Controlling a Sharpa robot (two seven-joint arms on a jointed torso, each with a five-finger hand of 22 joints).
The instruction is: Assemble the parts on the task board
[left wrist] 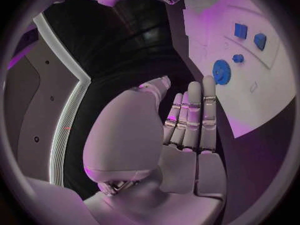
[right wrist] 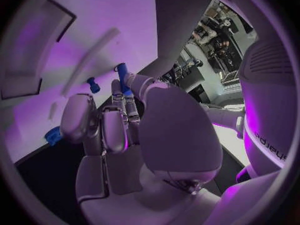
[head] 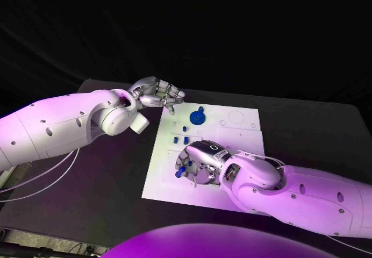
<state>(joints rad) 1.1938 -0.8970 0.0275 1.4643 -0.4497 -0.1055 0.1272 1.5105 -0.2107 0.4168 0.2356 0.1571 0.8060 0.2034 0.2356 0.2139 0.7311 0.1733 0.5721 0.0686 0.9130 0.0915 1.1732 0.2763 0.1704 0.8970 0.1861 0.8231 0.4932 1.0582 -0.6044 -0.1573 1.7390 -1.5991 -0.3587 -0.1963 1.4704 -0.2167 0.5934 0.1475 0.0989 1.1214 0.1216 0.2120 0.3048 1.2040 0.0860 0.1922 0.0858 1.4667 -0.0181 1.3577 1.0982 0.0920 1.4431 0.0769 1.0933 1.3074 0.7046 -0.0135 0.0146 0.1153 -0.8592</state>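
The white task board (head: 233, 131) lies in the middle of the table. A blue gear (head: 198, 116) sits near its far left, also seen as the blue gear (left wrist: 221, 71), with small blue blocks (head: 181, 140) just nearer. My right hand (head: 200, 161) hangs low over the board's near-left part. Its thumb and a finger pinch a small blue peg (right wrist: 124, 79). Another blue peg (right wrist: 93, 84) stands on the board beside the fingers. A further blue part (head: 180, 171) lies by the fingertips. My left hand (head: 157, 92) hovers off the board's far-left corner, fingers straight, holding nothing.
The board shows round outlines and empty recesses at its far right (head: 236, 116). Black table (head: 310, 134) surrounds the board on all sides. Two blue blocks (left wrist: 250, 36) stand in a row nearer than the gear.
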